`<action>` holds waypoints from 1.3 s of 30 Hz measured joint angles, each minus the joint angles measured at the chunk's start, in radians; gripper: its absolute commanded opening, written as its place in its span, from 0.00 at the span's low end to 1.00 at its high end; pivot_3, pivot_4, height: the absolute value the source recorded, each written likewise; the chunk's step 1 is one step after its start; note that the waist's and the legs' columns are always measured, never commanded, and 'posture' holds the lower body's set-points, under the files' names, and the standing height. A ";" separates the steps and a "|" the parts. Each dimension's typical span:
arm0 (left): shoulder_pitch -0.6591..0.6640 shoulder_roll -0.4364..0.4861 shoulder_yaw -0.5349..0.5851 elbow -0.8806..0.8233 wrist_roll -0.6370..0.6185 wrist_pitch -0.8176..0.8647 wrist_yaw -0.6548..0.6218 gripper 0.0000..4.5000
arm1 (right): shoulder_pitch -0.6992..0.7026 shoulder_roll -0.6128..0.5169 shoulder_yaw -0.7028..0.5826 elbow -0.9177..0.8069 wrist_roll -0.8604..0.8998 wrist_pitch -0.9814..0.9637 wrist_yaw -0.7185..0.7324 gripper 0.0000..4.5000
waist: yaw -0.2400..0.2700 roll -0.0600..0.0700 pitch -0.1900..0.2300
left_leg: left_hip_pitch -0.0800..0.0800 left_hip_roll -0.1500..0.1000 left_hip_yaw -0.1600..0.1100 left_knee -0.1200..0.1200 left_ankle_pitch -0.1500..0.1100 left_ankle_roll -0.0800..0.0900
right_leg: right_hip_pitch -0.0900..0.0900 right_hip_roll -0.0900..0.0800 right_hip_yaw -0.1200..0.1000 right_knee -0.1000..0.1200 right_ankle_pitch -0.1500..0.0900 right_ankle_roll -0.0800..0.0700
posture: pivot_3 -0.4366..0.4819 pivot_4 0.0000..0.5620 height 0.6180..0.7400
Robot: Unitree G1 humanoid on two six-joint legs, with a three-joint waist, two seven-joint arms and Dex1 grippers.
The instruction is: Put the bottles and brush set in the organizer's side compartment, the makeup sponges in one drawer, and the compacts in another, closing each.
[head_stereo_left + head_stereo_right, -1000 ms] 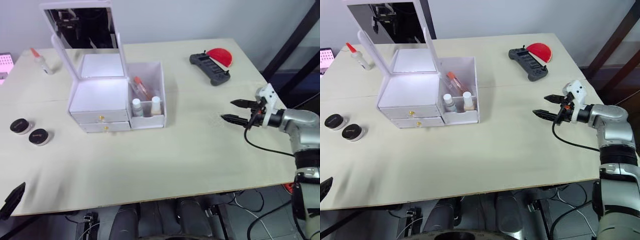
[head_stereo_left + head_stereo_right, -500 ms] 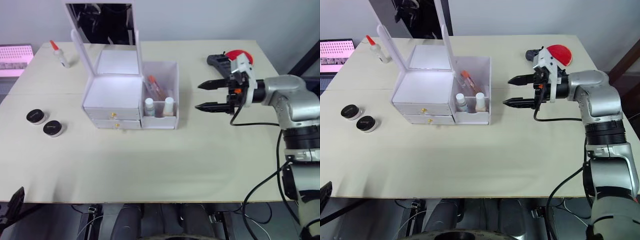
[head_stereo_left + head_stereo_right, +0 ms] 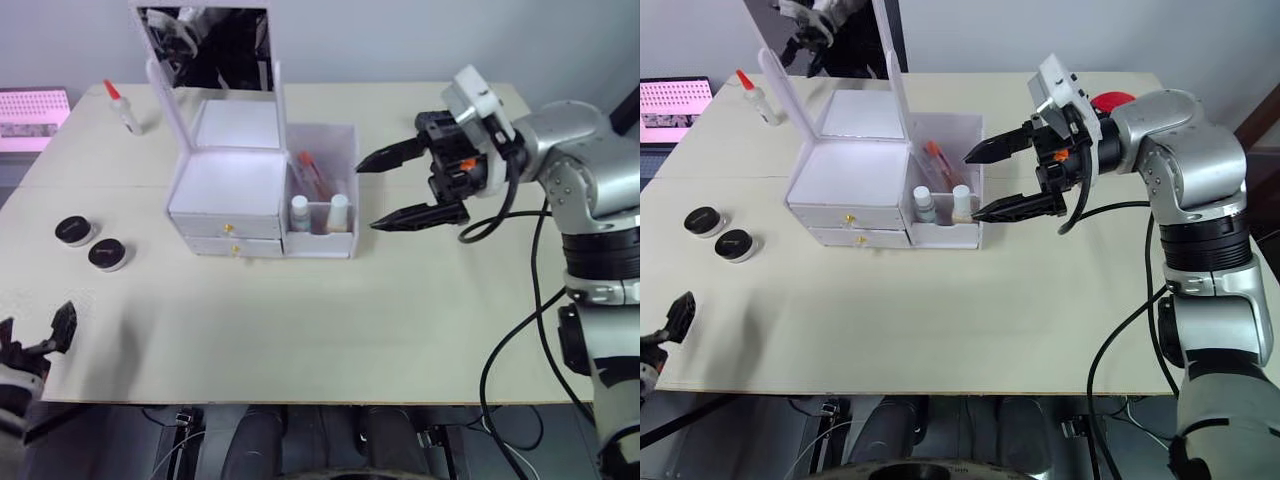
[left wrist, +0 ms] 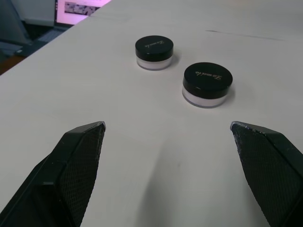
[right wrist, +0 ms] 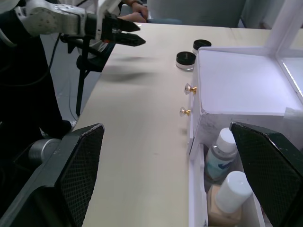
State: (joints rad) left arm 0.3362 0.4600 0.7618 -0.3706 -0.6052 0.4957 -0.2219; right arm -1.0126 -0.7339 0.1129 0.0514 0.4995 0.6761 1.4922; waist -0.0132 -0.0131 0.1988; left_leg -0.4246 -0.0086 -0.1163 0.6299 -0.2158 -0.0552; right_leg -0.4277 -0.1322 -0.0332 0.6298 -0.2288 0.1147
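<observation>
Right gripper (image 3: 390, 190): you've got it hovering just beside the organizer's side compartment, jaws spread wide, nothing between them.
Left gripper (image 4: 175, 156): low at the table's near left edge, jaws spread wide, pointing at the compacts but well short of them.
Organizer (image 3: 225, 190): white, mid-table, mirror lid up; both drawers (image 3: 226, 238) sit flush, gold knobs facing you.
Side compartment (image 3: 322, 180): on the organizer's right; two white-capped bottles (image 3: 300, 213) stand at its front, and an orange-capped tube (image 3: 308, 172) leans behind them.
Compacts (image 3: 90, 243): two black-lidded pots side by side on the bare table, well left of the organizer, not in any drawer yet; your left wrist view has them dead ahead between the fingers (image 4: 75, 165).
Squeeze bottle (image 3: 120, 105): red tip, standing at the far left of the table, near the pink screen (image 3: 30, 105).
Controller (image 3: 432, 125): black, behind your right arm, mostly hidden.
Sponges, brush set: you can't make them out.
</observation>
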 measured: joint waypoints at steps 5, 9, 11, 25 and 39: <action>-0.101 0.040 -0.064 0.086 0.025 0.005 -0.024 0.99 | 0.004 -0.013 -0.007 -0.049 0.017 0.028 -0.038 1.00 | -0.006 0.000 0.000 | 0.001 0.001 0.002 0.000 0.000 0.000 | 0.000 0.000 0.001 0.000 0.001 -0.001 | 0.48 0.27 1.00; -0.028 0.014 -0.122 -0.044 -0.018 0.016 -0.089 0.99 | 0.028 -0.051 -0.020 -0.079 0.021 0.052 -0.073 1.00 | -0.005 0.000 0.000 | 0.001 0.001 0.003 -0.001 0.000 -0.001 | 0.000 0.000 0.002 -0.002 0.001 -0.001 | 0.48 0.27 1.00; 0.046 -0.032 -0.164 -0.174 -0.036 0.015 -0.104 0.99 | 0.040 -0.058 -0.023 -0.091 0.027 0.067 -0.095 1.00 | -0.003 0.000 0.000 | 0.001 0.001 0.003 -0.001 0.000 -0.001 | 0.000 0.000 0.003 -0.002 0.001 -0.001 | 0.48 0.27 1.00; -0.122 -0.270 -0.666 -0.214 0.262 -0.004 0.124 0.99 | 0.058 -0.003 0.003 -0.082 -0.015 0.044 -0.214 1.00 | -0.002 0.000 -0.001 | 0.004 0.001 0.004 0.001 0.003 -0.003 | 0.002 0.001 0.004 -0.001 0.007 0.000 | 0.48 0.27 1.00; -0.256 -0.387 -0.753 -0.080 0.406 -0.091 0.204 0.82 | 0.079 0.006 0.004 -0.112 -0.015 0.059 -0.268 1.00 | 0.002 0.000 0.000 | 0.002 0.002 0.003 0.001 0.003 -0.003 | 0.002 0.003 0.004 -0.002 0.007 0.000 | 0.48 0.27 1.00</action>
State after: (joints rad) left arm 0.0803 0.0731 0.0092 -0.4511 -0.1993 0.4042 -0.0175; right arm -0.9336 -0.7280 0.1167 -0.0607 0.4846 0.7351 1.2245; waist -0.0112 -0.0134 0.1984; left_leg -0.4223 -0.0061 -0.1130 0.6314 -0.2129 -0.0586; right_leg -0.4259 -0.1291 -0.0291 0.6279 -0.2218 0.1150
